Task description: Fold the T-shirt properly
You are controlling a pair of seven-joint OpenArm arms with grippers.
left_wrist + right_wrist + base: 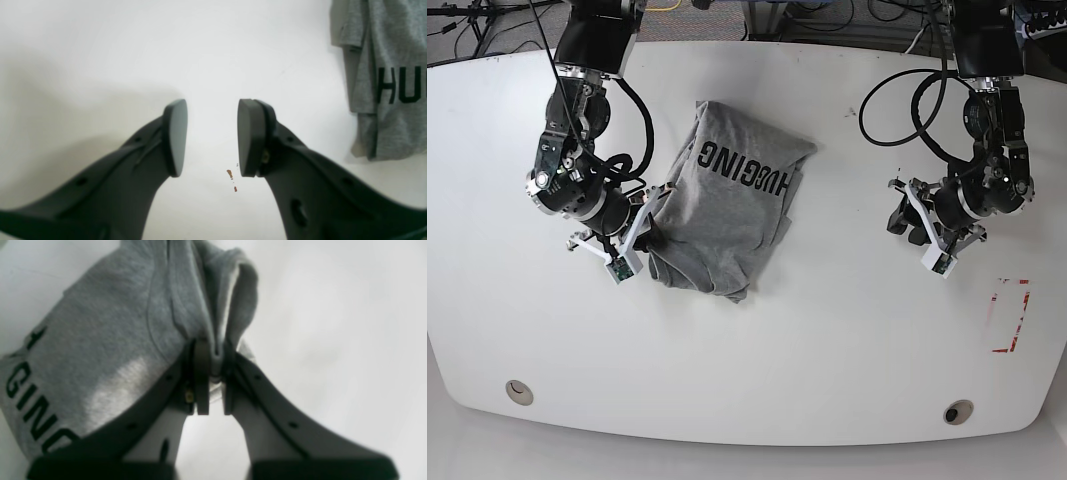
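Observation:
A grey T-shirt (727,200) with black lettering lies crumpled in the middle of the white table (827,330). My right gripper (655,235) is at the shirt's lower left edge, and in the right wrist view it (213,380) is shut on a bunched fold of grey cloth (213,313). My left gripper (905,218) is open and empty, hovering over bare table well to the right of the shirt. In the left wrist view it (212,136) shows its pads apart, with the shirt (387,83) at the far right edge.
A red tape outline (1010,315) marks the table near the right edge. Two round holes (519,391) (958,411) sit near the front edge. Small brown specks (230,175) lie on the table under the left gripper. Cables hang behind the table.

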